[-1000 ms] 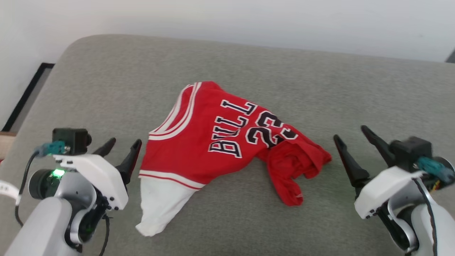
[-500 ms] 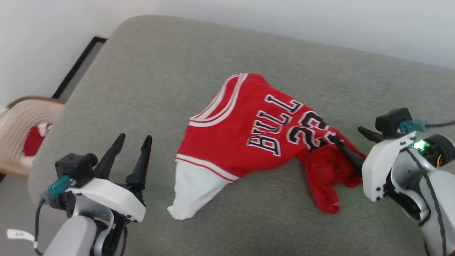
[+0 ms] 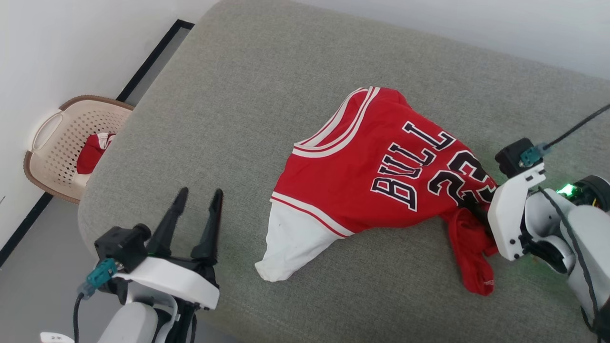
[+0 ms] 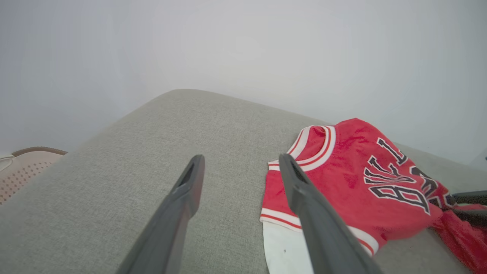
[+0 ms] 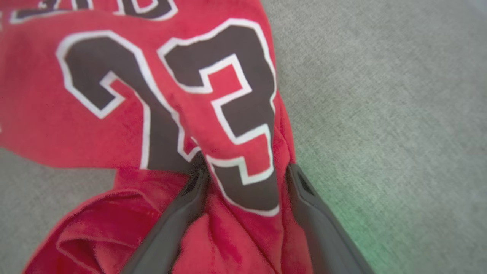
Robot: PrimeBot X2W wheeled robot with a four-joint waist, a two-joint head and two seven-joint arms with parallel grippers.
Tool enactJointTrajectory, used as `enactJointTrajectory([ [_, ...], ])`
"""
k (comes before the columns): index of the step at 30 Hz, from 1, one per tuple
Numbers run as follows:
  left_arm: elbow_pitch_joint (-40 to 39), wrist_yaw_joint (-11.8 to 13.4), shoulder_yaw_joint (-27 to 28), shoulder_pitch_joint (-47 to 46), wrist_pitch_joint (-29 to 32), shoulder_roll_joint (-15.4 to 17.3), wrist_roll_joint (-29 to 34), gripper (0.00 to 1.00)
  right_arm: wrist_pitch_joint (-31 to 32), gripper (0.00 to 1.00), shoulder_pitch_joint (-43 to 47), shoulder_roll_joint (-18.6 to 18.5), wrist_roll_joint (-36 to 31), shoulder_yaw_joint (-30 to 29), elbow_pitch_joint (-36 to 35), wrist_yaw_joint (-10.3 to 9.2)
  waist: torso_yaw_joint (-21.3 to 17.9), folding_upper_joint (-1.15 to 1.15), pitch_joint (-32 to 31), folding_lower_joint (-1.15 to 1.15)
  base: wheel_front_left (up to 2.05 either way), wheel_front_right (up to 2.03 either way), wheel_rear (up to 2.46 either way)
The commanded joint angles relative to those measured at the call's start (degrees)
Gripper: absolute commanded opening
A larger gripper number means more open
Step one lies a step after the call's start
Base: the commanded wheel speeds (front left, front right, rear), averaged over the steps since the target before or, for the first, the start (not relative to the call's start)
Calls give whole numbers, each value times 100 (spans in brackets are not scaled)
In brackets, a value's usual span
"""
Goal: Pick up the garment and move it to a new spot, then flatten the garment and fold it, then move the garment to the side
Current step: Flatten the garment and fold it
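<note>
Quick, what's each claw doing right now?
Left claw: open, holding nothing.
Right claw: open, straddling a fold of the jersey, not clamped.

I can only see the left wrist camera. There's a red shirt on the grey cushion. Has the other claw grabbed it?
Observer: Not yet. The right wrist view shows the right gripper open, with a fold of the garment, the one bearing the 3, lying between its jaws.
Operator: Is there more red stuff anywhere?
Observer: Yes. The head view shows a small red-and-white cloth inside a beige basket on the floor beside the grey cushion.
Operator: Is my claw touching the shirt?
Observer: No. In the head view the left gripper, open, hovers over the cushion's near edge, apart from the white sleeve.
</note>
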Motion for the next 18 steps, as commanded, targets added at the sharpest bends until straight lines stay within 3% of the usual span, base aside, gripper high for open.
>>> enactJointTrajectory([
  [1, 29, -39, 29, 27, -48, -50, 42, 100, 91, 100, 15, 59, 57, 176, 203, -4, 18, 0, 18, 0, 0, 0, 0],
  [2, 53, -75, 46, 33, -52, -78, 45, 100, 127, 100, -7, 92, 143, 279, 338, -4, 21, 0, 25, 0, 0, 0, 0],
  [3, 76, -90, 70, 39, -45, -97, 54, 100, 157, 91, -26, 129, 244, 353, 471, -3, 17, 0, 31, 0, 0, 0, 0],
  [4, 94, -104, 107, 46, -48, -128, 46, 100, 114, 18, -69, 142, 291, 427, 545, -3, 10, 0, 34, 0, 0, 0, 0],
  [5, 101, -125, 146, 45, -50, -136, 77, 100, 63, 0, -128, 133, 303, 529, 616, -3, -4, 0, 38, 0, 0, 0, 0],
  [11, 51, -193, 435, 145, -53, -232, 212, 100, -303, 0, -470, -51, 604, 656, 793, -21, -218, 0, -1, 0, 0, 0, 0],
  [18, -32, -242, 690, 288, -54, -245, 348, 100, -487, 0, -546, -379, 900, 733, 361, -15, -516, 0, -133, 0, 0, 0, 0],
])
